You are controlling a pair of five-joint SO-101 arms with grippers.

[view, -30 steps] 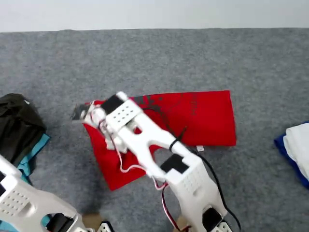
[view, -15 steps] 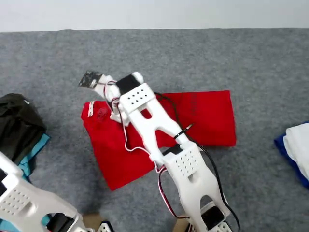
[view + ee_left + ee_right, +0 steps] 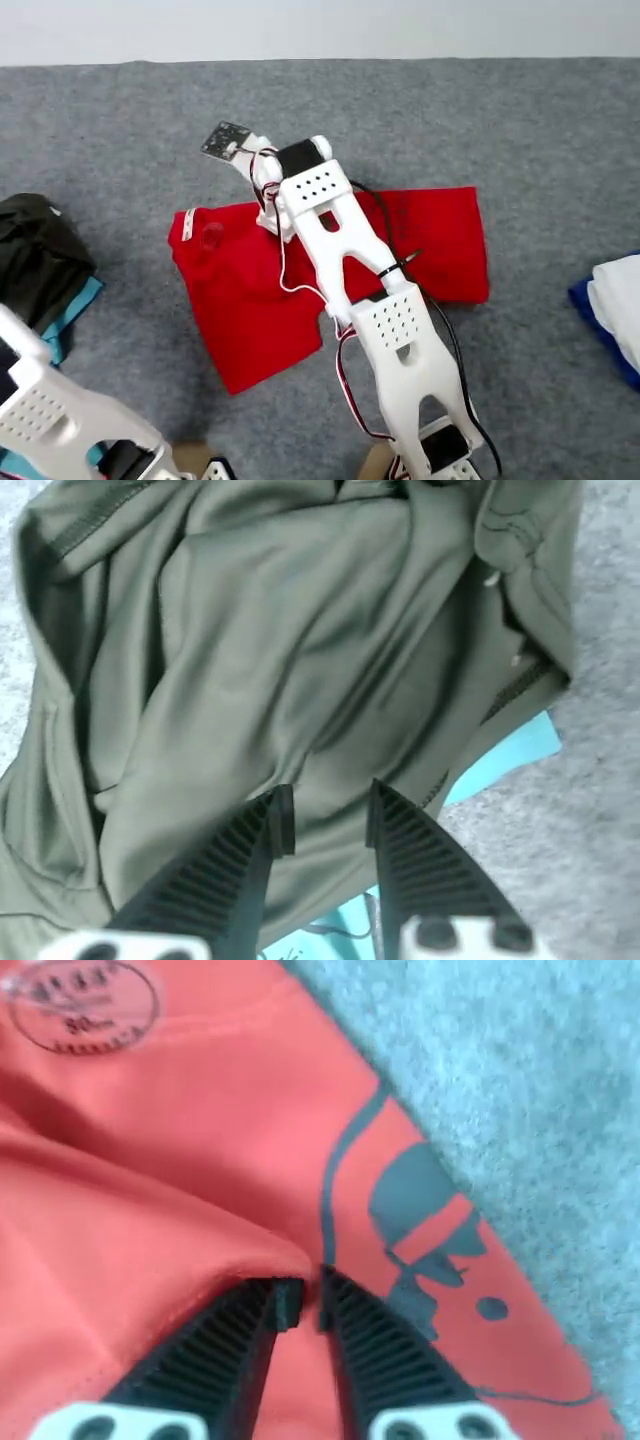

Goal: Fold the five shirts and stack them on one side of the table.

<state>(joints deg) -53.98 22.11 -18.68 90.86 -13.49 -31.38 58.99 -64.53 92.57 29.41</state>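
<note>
Your right fingers (image 3: 250,1335) are clamped on a fold of the red shirt (image 3: 250,310), spread on the desk (image 3: 520,140). Your left fingers (image 3: 405,845) stand apart above the olive shirt (image 3: 250,650), left of the red shirt.

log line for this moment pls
right gripper: shut on red shirt | left gripper: open above olive shirt | fold: not finished

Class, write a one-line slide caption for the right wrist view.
The right claw pinches a raised fold of the red shirt lying on the grey table.
</note>
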